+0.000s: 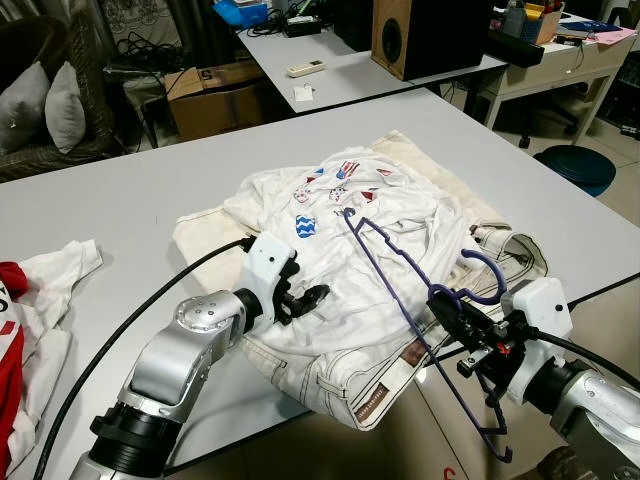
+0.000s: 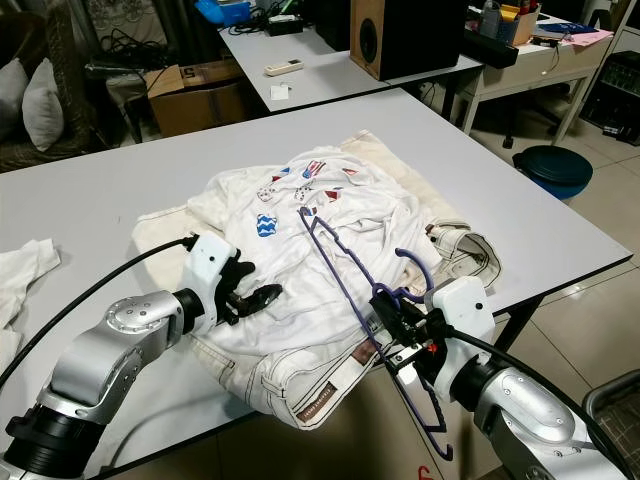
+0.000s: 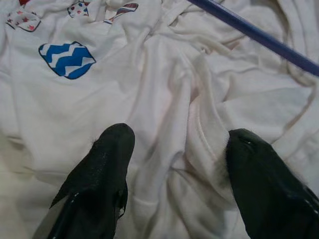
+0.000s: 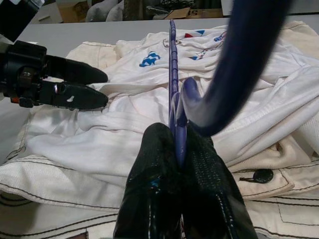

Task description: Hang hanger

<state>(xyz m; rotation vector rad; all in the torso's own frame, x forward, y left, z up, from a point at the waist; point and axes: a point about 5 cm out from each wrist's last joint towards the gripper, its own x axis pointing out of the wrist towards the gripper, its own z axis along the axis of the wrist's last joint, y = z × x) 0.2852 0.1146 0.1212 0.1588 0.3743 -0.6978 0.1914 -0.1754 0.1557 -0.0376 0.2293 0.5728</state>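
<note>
Hanger (image 1: pixel 400 290), purple and thin, is pinched at its neck by the right gripper (image 4: pixel 180 149) at the lower right of the frame, its far end lying across the white shirt (image 1: pixel 350 240). Left of centre, the left gripper (image 3: pixel 179 149) rests spread wide on that shirt, atop the grey table (image 1: pixel 120 200).

Cluttered workroom with grey tables

A second table (image 1: pixel 350 75) behind holds a speaker (image 1: pixel 425 35); cardboard box (image 1: pixel 215 98), cushioned chair (image 1: pixel 45 100) and tiled floor (image 1: pixel 600 215) around it.
</note>
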